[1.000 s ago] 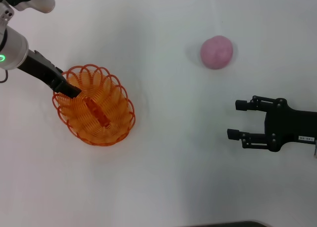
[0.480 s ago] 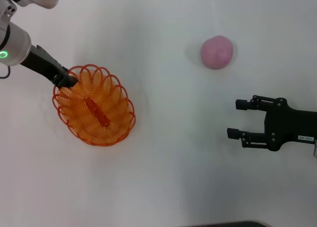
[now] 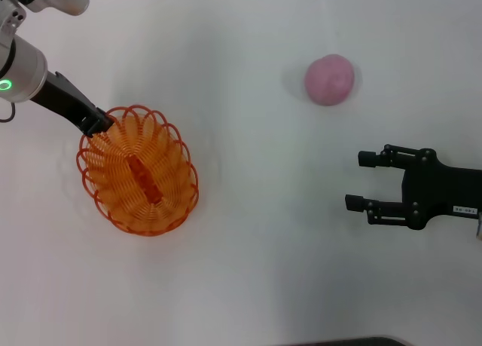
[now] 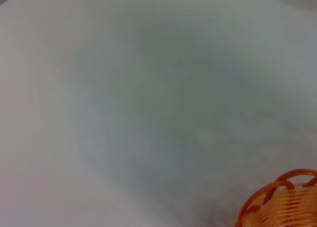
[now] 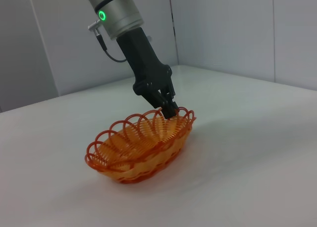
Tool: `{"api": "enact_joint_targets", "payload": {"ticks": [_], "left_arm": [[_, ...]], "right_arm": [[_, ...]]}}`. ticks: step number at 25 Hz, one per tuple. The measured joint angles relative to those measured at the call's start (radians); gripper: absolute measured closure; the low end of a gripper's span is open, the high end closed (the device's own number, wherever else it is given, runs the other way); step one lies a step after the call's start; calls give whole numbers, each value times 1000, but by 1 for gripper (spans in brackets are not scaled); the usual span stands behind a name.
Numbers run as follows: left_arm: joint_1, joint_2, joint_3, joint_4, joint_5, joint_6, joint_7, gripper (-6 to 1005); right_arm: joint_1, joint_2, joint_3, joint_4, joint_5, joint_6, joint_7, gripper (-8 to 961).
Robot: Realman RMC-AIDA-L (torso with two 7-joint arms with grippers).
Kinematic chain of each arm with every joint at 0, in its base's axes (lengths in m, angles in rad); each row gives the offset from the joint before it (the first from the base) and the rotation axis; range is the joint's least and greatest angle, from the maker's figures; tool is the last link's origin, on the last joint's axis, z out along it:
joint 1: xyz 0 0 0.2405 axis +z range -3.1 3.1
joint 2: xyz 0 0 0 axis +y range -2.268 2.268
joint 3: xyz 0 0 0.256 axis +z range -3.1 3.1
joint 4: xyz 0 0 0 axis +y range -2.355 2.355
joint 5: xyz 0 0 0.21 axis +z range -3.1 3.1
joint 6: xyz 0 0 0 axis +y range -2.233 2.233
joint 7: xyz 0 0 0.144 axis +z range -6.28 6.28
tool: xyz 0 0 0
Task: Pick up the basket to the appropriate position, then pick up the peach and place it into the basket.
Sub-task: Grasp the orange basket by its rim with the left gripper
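The orange basket (image 3: 162, 189) lies on the white table at the left; nothing is in it. My left gripper (image 3: 102, 124) comes in from the upper left and is shut on the scalloped rim at the basket's far end. The right wrist view shows the same grip, with the left gripper (image 5: 169, 109) pinching the rim of the basket (image 5: 143, 153). A corner of the basket (image 4: 285, 202) shows in the left wrist view. The pink peach (image 3: 329, 79) rests alone at the far right. My right gripper (image 3: 359, 182) hovers open nearer than the peach, holding nothing.
The white table (image 3: 256, 233) stretches between the basket and the peach. Pale walls (image 5: 223, 29) stand behind the table in the right wrist view. A dark edge (image 3: 339, 341) runs along the table's near side.
The left gripper's tip drew back from inside the basket to its rim. The basket then shifted slightly left and nearer. The right arm and the peach stayed still.
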Motion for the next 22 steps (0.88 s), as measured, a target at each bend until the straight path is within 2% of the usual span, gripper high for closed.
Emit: {"api": "enact_joint_targets", "payload": {"ticks": [5,13,17,22], "left_arm": [[-7,10,2,6,0,21,-41,916],[-40,48,-13,7,-2,122,-189,936],[-63,69,-71,-1,-11,205,-253,945],[-84,82,-182,-10,-11,296,-267,956]], "right_arm": [[0,0,0,-1,1,-1,0,142],[-4,8,0,-21,1,-7,2,142],[-7,9,1,-22,2,-7,2,141],[-7,12,2,-22,4,-4,2,141]]}}
